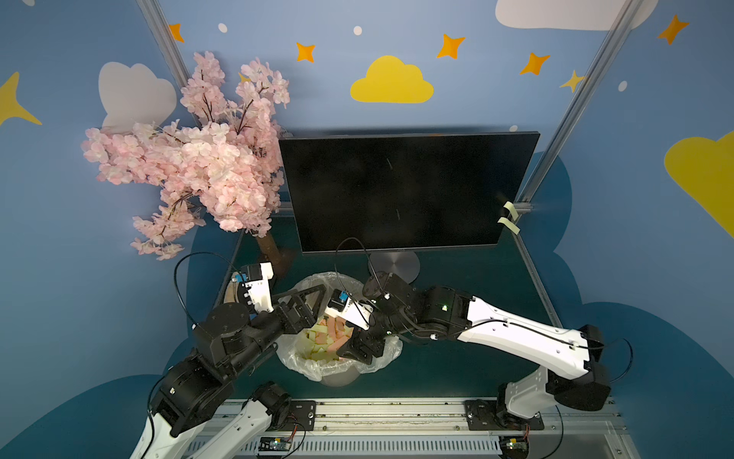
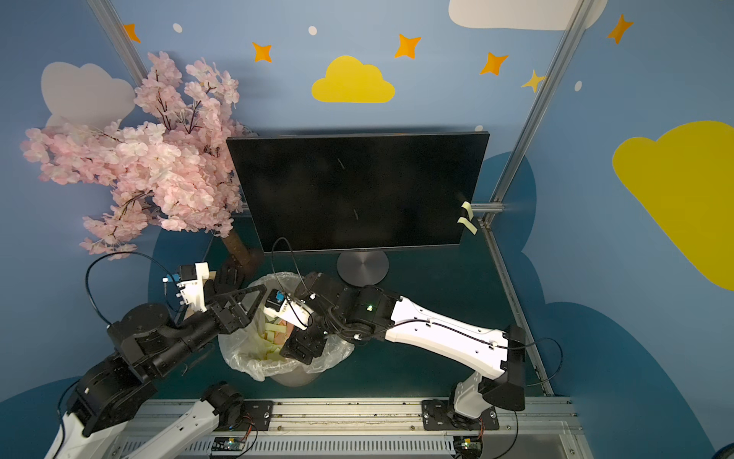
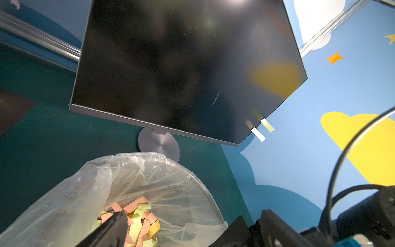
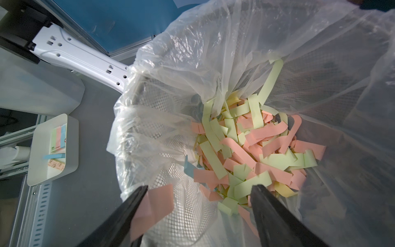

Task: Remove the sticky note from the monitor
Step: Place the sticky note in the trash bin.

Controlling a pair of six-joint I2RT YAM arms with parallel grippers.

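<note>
the monitor stands upright on its round base near the back edge of the tabletop. its dark screen faces the front edge and its long side runs left to right, along the back edge. two pale yellow sticky notes are on its right edge, near the lower right corner. each is a narrow strip whose long axis points outward, past the frame, and slants a little down. the left wrist view shows them more clearly: one end lies on the glass and the other end hangs free in the air.

a bin lined with a plastic bag stands in the middle, near the front edge. both top views show only some of the coloured paper strips in it, under the arms. the right wrist view looks straight down into it and shows a heap of pink and green ones. only this view shows that the right fingers are spread wide apart over the bin. a pink note clings to the inner side of one finger and is not pinched. it also shows a white tray with coloured pads, below the tabletop.

the left fingers are released over the left rim of the bin and grasp nothing. a pink blossom tree stands in the back left corner.
</note>
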